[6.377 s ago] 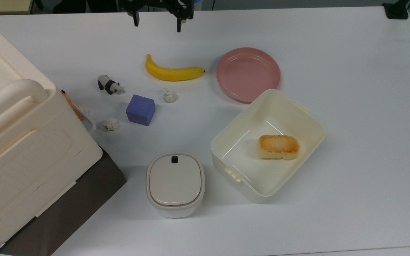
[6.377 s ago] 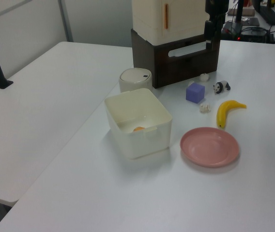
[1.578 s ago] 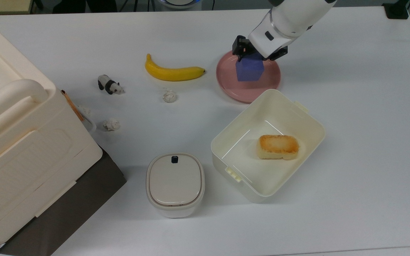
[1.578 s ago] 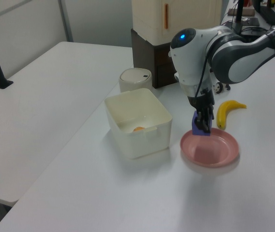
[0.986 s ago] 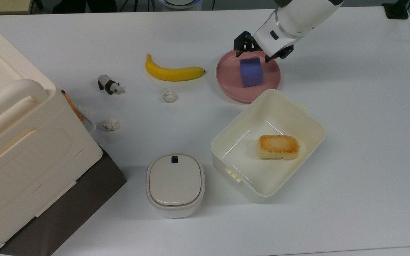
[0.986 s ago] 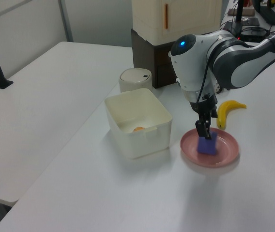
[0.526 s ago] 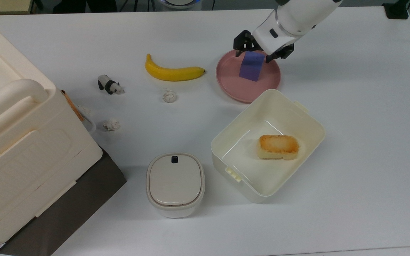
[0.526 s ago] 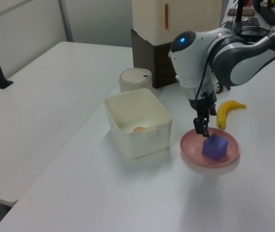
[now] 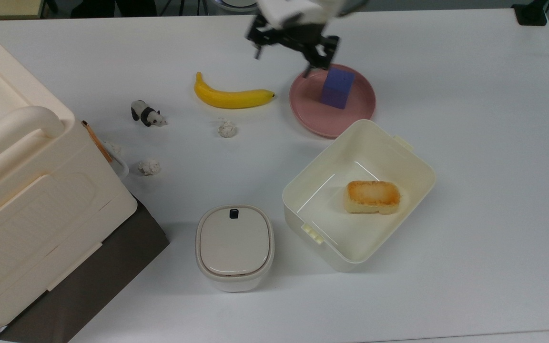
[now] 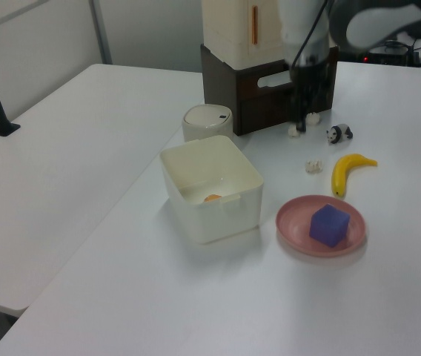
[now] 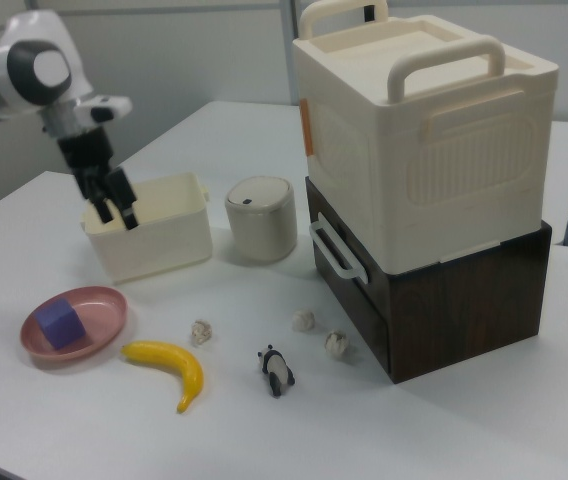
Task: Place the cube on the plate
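The blue-purple cube [image 9: 337, 88] rests on the pink plate [image 9: 305, 110], toward the plate's far side in the top view. In the left view the cube [image 10: 330, 225] sits inside the plate [image 10: 293, 223], and the right view has the cube [image 11: 61, 323] on the plate [image 11: 106, 306] at the lower left. My gripper [image 9: 284, 59] hangs open and empty in the air, up and to the top view's left of the plate, with its fingers spread wide. It is also in the left view, gripper [image 10: 303, 115], and the right view, gripper [image 11: 119, 212].
A banana [image 9: 231, 97] lies to the top view's left of the plate. A cream container [image 9: 303, 188] holding a bread block [image 9: 372, 196] sits close below the plate. A panda figure [image 9: 147, 114], three paper balls [image 9: 227, 128], a lidded bin [image 9: 234, 245] and a large cream box [image 9: 17, 190] stand further left.
The gripper has let go of the cube, which now rests on the plate. The arm has lifted and swung to the top view's left, away from the plate.
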Tool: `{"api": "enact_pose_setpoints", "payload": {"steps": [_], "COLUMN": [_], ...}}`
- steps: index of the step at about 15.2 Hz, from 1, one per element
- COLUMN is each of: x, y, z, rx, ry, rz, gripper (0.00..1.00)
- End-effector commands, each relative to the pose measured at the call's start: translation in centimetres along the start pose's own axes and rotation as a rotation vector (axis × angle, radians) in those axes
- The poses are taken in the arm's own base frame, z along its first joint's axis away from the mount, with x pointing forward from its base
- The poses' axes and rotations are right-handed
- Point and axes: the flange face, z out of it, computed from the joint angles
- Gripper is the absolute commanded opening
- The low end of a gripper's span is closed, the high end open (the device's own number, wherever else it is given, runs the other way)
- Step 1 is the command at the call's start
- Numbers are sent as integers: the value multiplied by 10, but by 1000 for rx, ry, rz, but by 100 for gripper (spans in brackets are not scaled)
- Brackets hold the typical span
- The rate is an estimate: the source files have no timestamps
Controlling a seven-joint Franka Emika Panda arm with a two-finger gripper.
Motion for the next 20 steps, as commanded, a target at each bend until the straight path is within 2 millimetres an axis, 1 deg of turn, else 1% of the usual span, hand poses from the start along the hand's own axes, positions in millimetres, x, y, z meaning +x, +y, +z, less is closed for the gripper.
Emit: {"api": "enact_pose_setpoints", "payload": {"steps": [1,4,5,6,7,8,9,10,12,15,16,19,20], "x": [0,9,10,6,-2,-6,-9,-12,-9,-2,2,18,21], "y": [77,151,172,189,199,207,211,213,222,219,213,204,204], "z": [-42,-72,-76,-83,-90,-90,-89,-91,-90,-88,-82,-82,-83], "rx": [72,174,201,220,226,221,217,218,232,238,234,229,228], "ry": [28,56,60,64,63,45,19,19,25,41,30,43,44], "rz": [27,87,110,120,107,90,81,82,100,114,110,118,118], "gripper": [100,100,100,100,100,100,100,100,100,100,100,100,100]}}
